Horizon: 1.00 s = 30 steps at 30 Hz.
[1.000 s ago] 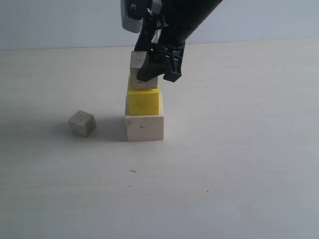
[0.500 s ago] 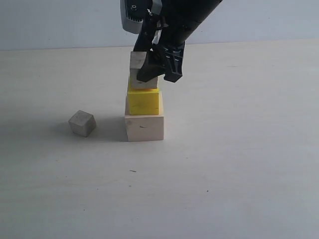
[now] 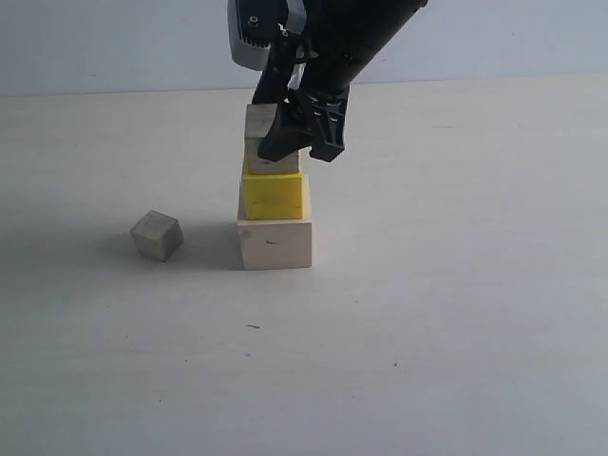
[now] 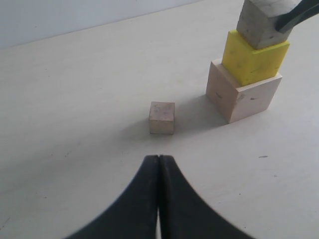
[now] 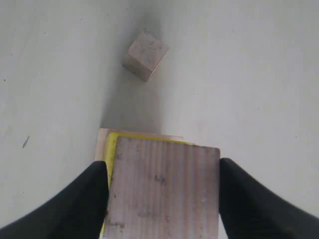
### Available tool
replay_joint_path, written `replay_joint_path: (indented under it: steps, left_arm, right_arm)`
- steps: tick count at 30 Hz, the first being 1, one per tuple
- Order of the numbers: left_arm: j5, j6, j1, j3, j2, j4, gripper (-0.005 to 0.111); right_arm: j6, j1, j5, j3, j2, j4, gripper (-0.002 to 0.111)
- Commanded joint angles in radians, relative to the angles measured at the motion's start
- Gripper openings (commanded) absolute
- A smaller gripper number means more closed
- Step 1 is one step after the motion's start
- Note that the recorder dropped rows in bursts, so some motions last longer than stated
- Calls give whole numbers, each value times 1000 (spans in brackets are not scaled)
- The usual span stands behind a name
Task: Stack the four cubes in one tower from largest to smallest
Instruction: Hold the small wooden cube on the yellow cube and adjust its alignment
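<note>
Left gripper [image 4: 158, 159]: fingers pressed together, nothing between them, hanging above the table [image 3: 456, 332] on the near side of the large pale wood cube [image 3: 275, 244].

Smallest wood cube [image 3: 156, 236]: resting on the table, left of the large pale wood cube in the exterior view, clear of it and touching nothing else.

Large pale wood cube: flat on the table. The yellow cube [image 3: 274, 197] sat directly on it, set slightly toward its left edge.

Small wood cube [image 3: 259, 123]: two tiers above the large pale wood cube, its underside meeting the yellow cube's top.

Right gripper [image 5: 163, 169]: above the large pale wood cube, one finger on each opposite side of the small wood cube, pinching it.
</note>
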Motion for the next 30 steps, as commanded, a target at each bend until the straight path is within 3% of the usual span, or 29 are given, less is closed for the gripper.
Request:
replay_joint_path:
  steps: [1, 5, 13, 30]
  left_arm:
    - [-10, -3, 2, 5, -6, 2, 0]
    - [-10, -3, 2, 5, -6, 2, 0]
    - [-10, -3, 2, 5, -6, 2, 0]
    - [-10, -3, 2, 5, -6, 2, 0]
  right_arm:
    - [-13, -2, 0, 0, 4, 4, 10]
    - [-13, -2, 0, 0, 4, 4, 20]
    - [-13, -2, -26, 0, 4, 31, 63]
    - [5, -2, -28, 0, 4, -18, 65]
